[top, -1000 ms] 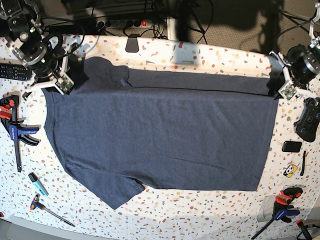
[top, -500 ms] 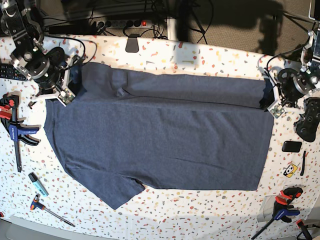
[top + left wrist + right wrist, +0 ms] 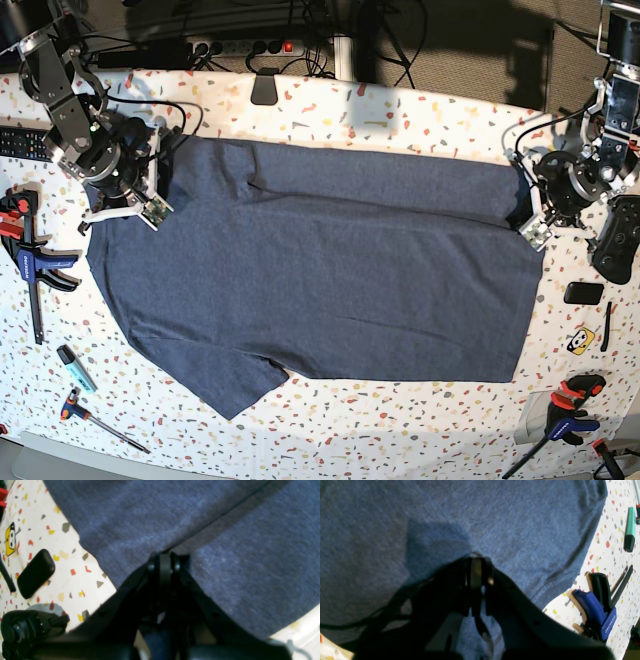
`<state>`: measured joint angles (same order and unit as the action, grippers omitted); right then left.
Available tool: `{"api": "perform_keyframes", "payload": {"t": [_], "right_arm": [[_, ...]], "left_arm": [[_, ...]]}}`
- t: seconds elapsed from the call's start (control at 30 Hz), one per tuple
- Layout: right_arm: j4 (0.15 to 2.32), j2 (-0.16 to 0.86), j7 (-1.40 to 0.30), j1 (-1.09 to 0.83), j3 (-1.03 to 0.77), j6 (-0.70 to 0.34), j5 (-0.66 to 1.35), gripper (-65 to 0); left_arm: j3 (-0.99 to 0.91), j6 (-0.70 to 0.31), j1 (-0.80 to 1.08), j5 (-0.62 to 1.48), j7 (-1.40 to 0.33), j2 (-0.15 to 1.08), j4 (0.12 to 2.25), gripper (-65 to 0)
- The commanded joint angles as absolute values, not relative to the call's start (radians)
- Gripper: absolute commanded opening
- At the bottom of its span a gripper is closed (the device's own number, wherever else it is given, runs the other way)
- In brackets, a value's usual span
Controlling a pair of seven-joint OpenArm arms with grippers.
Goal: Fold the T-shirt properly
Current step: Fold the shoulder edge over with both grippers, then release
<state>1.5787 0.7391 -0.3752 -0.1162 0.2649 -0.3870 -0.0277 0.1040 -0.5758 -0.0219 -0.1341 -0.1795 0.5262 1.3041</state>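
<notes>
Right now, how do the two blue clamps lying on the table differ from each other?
The left clamp lies beside the T-shirt's sleeve side, while the right clamp sits near the table's front corner, past the shirt's hem. The left clamp's bar runs almost straight front to back; the right clamp's bar lies slanted. The left clamp looks bigger in the base view. Both have blue bodies, red parts and black bars.

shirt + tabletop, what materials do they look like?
T-shirt: soft knit fabric, likely cotton jersey; matte heathered navy, with a fuzzy mottled weave and a stitched hem in the right wrist view. Tabletop: hard, smooth white surface with red, yellow and grey chips; looks like terrazzo, possibly a printed laminate.
</notes>
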Motion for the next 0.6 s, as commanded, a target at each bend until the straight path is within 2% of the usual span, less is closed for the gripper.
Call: {"api": "perform_keyframes", "payload": {"t": [0.0,0.17,0.2,0.23,0.27,0.33,0.47,0.57], "right_arm": [[1.591,0.756,-0.368,-0.101,0.256,-0.374,-0.045,-65.0],[1.591,0.756,-0.368,-0.1,0.255,-0.364,-0.045,-65.0],[1.591,0.756,-0.373,-0.1,0.255,-0.364,-0.045,-65.0],[1.591,0.756,-0.384,-0.1,0.255,-0.36,-0.045,-59.5],[1.595,0.756,-0.403,-0.1,0.255,-0.356,-0.045,-53.9],[1.608,0.757,-0.451,-0.1,0.255,-0.319,-0.045,-47.0],[1.652,0.759,-0.489,-0.103,0.233,-0.295,-0.041,-46.1],[1.697,0.758,-0.504,-0.104,0.187,-0.295,0.052,-46.1]], "left_arm": [[0.094,-0.565,-0.038,-0.126,-0.16,0.546,1.317,-65.0],[0.093,-0.564,-0.038,-0.122,-0.176,0.547,1.317,-65.0],[0.093,-0.563,-0.039,-0.118,-0.189,0.547,1.317,-58.5],[0.093,-0.559,-0.039,-0.101,-0.202,0.548,1.318,-52.7],[0.093,-0.553,-0.039,-0.075,-0.218,0.551,1.318,-49.9],[0.093,-0.545,-0.038,-0.026,-0.252,0.564,1.32,-49.5],[0.092,-0.538,-0.038,0.101,-0.284,0.616,1.327,-49.5],[0.081,-0.482,-0.036,0.137,-0.331,0.65,1.343,-49.5]]}}
